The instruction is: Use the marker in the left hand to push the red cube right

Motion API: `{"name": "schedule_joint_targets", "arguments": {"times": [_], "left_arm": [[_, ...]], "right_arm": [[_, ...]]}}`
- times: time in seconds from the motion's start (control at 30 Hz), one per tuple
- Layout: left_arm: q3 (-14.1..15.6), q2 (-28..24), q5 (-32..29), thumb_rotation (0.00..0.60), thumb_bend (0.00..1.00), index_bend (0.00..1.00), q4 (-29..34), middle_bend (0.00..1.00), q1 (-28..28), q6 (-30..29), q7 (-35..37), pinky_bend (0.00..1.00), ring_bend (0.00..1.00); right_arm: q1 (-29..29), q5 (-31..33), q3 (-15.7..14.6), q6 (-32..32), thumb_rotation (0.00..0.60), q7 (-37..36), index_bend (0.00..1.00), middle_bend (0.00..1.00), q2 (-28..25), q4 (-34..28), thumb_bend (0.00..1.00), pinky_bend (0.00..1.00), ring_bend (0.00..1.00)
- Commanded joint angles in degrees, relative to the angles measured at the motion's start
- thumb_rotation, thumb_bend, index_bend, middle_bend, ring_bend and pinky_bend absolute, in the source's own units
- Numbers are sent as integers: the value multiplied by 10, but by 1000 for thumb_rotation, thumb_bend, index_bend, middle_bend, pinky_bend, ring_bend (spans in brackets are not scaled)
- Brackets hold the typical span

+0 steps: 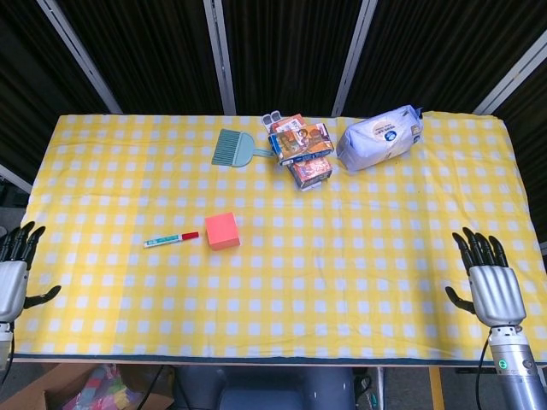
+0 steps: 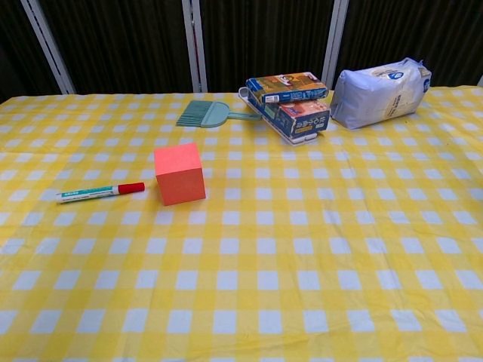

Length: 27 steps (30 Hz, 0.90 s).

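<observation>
The red cube [image 1: 222,231] [image 2: 179,174] sits on the yellow checked cloth, left of the middle. Just to its left lies the marker [image 1: 171,239] [image 2: 100,192], white-bodied with a red cap pointing at the cube, a small gap between them. Nothing holds the marker. My left hand [image 1: 12,278] hangs at the table's front left corner, fingers spread and empty, far from the marker. At the front right edge my right hand [image 1: 488,286] is spread and empty too. Neither hand shows in the chest view.
Along the far side lie a teal dustpan brush [image 1: 232,149] [image 2: 207,115], stacked snack boxes [image 1: 301,149] [image 2: 290,102] and a white-blue bag [image 1: 380,137] [image 2: 379,92]. The yellow checked tablecloth [image 1: 342,282] covers the whole table.
</observation>
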<state>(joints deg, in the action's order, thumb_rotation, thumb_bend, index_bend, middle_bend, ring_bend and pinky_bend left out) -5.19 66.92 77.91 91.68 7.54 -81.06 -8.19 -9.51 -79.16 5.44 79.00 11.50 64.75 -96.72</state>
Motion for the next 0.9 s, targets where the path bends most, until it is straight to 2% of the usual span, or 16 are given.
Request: {"name": "schedule_joint_targets", "arguments": {"times": [0.03,0.17,0.3,0.43,0.63,0.9], "left_arm": [[-15,1,-32,600,89,102,13,12,16,30,-1,105,0],[-40,16,-77,600,154,184,14,43,47,67,-30,119,0],[-68,48,-132,600,240,316,3,92,83,101,-71,132,9],[-93,84,-188,600,274,403,-8,103,124,131,-118,140,16],[-110,136,-265,600,317,467,-24,111,178,156,-201,140,16],[-117,199,-330,600,331,456,-64,110,231,161,-278,140,16]], "right_arm": [[0,-1,0,1,600,-1,0,0,0,-1,303,0,0],[1,-4,-1,3,600,-2,0,0,0,0,303,0,0],[1,-5,-1,3,600,-6,0,0,-1,1,303,0,0],[1,-6,-1,1,600,-9,0,0,-2,1,302,0,0],[0,-5,-1,-1,600,-15,0,0,-2,1,303,0,0],[0,-6,-2,-3,600,-22,0,0,-5,1,303,0,0]]}}
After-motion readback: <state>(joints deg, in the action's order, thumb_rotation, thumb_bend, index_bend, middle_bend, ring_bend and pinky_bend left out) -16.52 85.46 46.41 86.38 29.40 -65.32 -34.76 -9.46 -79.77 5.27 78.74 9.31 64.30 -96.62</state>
